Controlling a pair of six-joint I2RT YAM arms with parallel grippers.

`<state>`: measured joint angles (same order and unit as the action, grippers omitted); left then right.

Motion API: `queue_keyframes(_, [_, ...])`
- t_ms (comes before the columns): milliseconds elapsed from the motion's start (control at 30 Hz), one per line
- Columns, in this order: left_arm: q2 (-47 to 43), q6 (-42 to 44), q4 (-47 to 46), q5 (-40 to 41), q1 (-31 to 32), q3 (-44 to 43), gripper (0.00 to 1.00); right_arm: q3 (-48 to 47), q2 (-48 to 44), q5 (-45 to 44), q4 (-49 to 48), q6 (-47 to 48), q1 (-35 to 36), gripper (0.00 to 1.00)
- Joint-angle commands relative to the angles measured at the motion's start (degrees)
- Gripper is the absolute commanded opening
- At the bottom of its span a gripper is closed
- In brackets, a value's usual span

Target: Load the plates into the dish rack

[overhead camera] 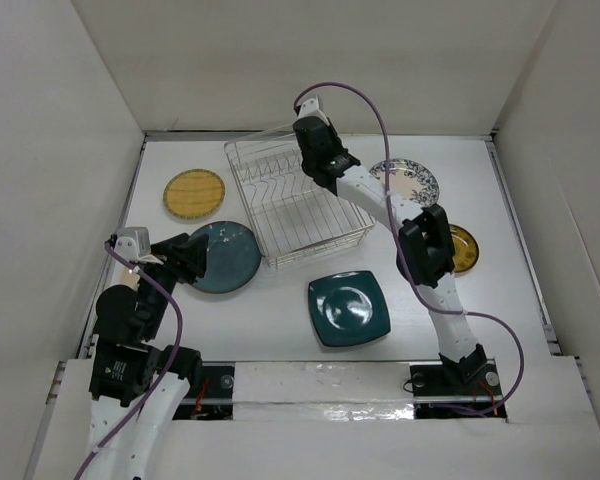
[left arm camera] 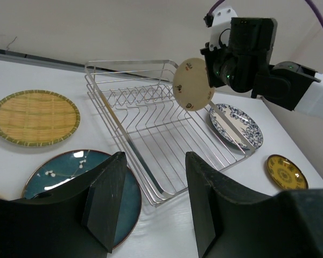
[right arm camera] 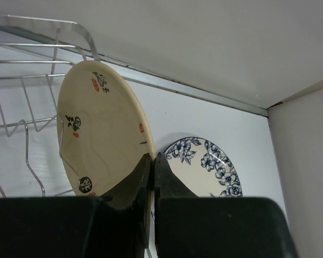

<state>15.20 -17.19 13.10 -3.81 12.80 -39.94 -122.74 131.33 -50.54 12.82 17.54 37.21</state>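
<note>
The silver wire dish rack (overhead camera: 292, 205) stands at the back middle and holds no plates. My right gripper (overhead camera: 316, 150) is shut on the rim of the small cream plate (right arm camera: 99, 126) and holds it upright over the rack's far right part; the plate also shows in the left wrist view (left arm camera: 192, 84). My left gripper (overhead camera: 193, 258) is open and empty, high over the round dark teal plate (overhead camera: 228, 258), which lies just left of the rack. The square dark teal plate (overhead camera: 348, 308) lies in front of the rack.
A yellow-brown woven-look plate (overhead camera: 193, 193) lies at the far left. The white plate with blue floral rim (overhead camera: 408, 182) lies right of the rack, under the right arm. A small yellow plate (overhead camera: 462, 247) lies further right. White walls enclose the table.
</note>
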Motion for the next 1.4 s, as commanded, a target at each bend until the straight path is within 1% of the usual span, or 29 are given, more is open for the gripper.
queue_keyframes(0, [0.2, 0.4, -2.4, -0.1, 0.4, -0.2, 0.45, 0.5, 1.2, 0.4, -1.7, -2.3, 0.6, 0.00])
queue_keyframes(233, [0.1, 0.4, -2.4, -0.1, 0.4, -0.2, 0.45, -1.4, 3.2, 1.4, -0.1, -5.5, 0.6, 0.00])
queue_keyframes(267, [0.1, 0.4, -2.3, -0.1, 0.4, -0.3, 0.45, -1.3, 2.9, 1.4, -0.2, -5.8, 0.6, 0.08])
queue_keyframes(333, [0.2, 0.4, -2.4, -0.1, 0.4, -0.2, 0.45, -0.9, 2.2, 1.2, -0.2, -6.4, 0.6, 0.18])
queue_keyframes(367, [0.2, 0.4, -2.4, -0.1, 0.4, -0.2, 0.45, -0.6, 1.7, 1.3, 0.0, -6.8, 0.6, 0.29])
queue_keyframes(433, [0.2, 0.4, -2.4, -0.2, 0.4, -0.3, 0.45, 0.4, -1.0, 1.3, 0.5, -8.4, 0.6, 0.39])
queue_keyframes(467, [0.2, 0.3, -2.4, -0.2, 0.4, -0.2, 0.45, 1.4, -2.6, 1.5, 0.1, -8.9, 0.0, 0.51])
queue_keyframes(533, [0.1, 0.3, -2.6, -0.4, 0.4, -0.2, 0.45, 5.3, -8.2, 3.9, -0.1, -12.1, -0.8, 0.59])
queue_keyframes(567, [0.1, 0.3, -2.6, -0.4, 0.4, -0.2, 0.45, 7.1, -10.5, 5.0, -0.2, -13.7, -1.9, 0.60])
queue_keyframes(600, [0.0, 0.3, -2.6, -0.5, 0.4, -0.2, 0.45, 12.1, -13.0, 6.0, -0.5, -15.4, -2.6, 0.60])
queue_keyframes(633, [-0.3, 0.3, -2.6, -0.5, 0.4, -0.2, 0.45, 15.7, -19.1, 7.9, -2.5, -20.1, -3.4, 0.60])
queue_keyframes(667, [-0.3, 0.4, -2.6, -0.5, 0.4, -0.1, 0.45, 20.3, -22.8, 8.8, -4.4, -22.5, -4.4, 0.51])
queue_keyframes(700, [-0.6, 0.4, -2.6, -0.6, 0.4, -0.1, 0.45, 25.7, -26.9, 9.8, -7.0, -25.3, -6.9, 0.39])
queue_keyframes(733, [-0.8, 0.4, -2.6, -0.6, 0.4, -0.1, 0.45, 37.3, -35.0, 11.9, -11.3, -31.9, -8.4, 0.19])
queue_keyframes(767, [-1.1, 0.4, -2.6, -0.8, 0.4, -0.1, 0.45, 43.2, -39.1, 12.7, -12.4, -35.5, -10.2, 0.00])
queue_keyframes(800, [-1.3, 0.3, -2.6, -0.8, 0.4, -0.1, 0.45, 49.2, -43.0, 13.2, -14.9, -39.6, -14.3, 0.00])
queue_keyframes(833, [-1.5, 0.3, -2.6, -0.8, 0.4, -0.1, 0.45, 60.8, -46.8, 15.4, -17.7, -46.2, -17.0, 0.00])
queue_keyframes(867, [-1.8, 0.4, -2.6, -0.5, 0.4, -0.2, 0.45, 66.3, -53.5, 18.1, -19.3, -52.7, -22.7, 0.00])
queue_keyframes(900, [-2.1, 0.3, -2.6, -0.3, 1.0, -0.2, 0.44, 71.4, -56.3, 18.1, -19.3, -52.8, -22.8, 0.00])
queue_keyframes(933, [-2.5, 0.3, -2.6, -0.3, 1.0, -0.2, 0.42, 76.0, -58.7, 21.9, -19.7, -56.9, -29.0, 0.00])
queue_keyframes(967, [-2.6, 0.3, -2.6, -0.2, 1.0, -0.2, 0.40, 83.1, -62.7, 23.1, -18.9, -58.5, -32.0, 0.00])
queue_keyframes(1000, [-2.6, 0.3, -2.6, -0.3, 1.5, -0.2, 0.39, 86.0, -64.3, 23.9, -18.0, -59.8, -34.8, 0.01])
queue_keyframes(1033, [-2.7, 0.4, -2.6, -0.3, 1.5, -0.2, 0.39, 88.6, -65.9, 26.8, -16.8, -61.8, -40.8, 0.05])
queue_keyframes(1067, [-2.9, 0.3, -2.6, -0.2, 1.5, -0.2, 0.39, 92.8, -67.4, 30.1, -16.9, -62.4, -44.2, 0.17])
queue_keyframes(1133, [-3.1, 0.4, -2.7, -0.3, 2.1, -0.2, 0.39, 95.5, -70.5, 36.9, -17.5, -62.5, -49.8, 0.30])
queue_keyframes(1167, [-3.2, 0.3, -2.7, -0.2, 2.1, -0.2, 0.39, 95.9, -70.9, 38.0, -17.0, -62.3, -53.4, 0.42])
queue_keyframes(1233, [-3.3, 0.4, -2.6, -0.1, 2.6, -0.2, 0.39, 95.3, -70.5, 38.5, -13.8, -62.5, -54.1, 0.46])
queue_keyframes(1267, [-3.4, 0.4, -2.6, -0.2, 2.6, -0.2, 0.39, 95.3, -70.2, 39.2, -13.3, -63.0, -56.0, 0.48])
queue_keyframes(1367, [-3.9, 0.4, -2.6, 0.3, 3.1, -0.2, 0.40, 96.0, -68.4, 43.2, -12.9, -63.3, -59.8, 0.47])
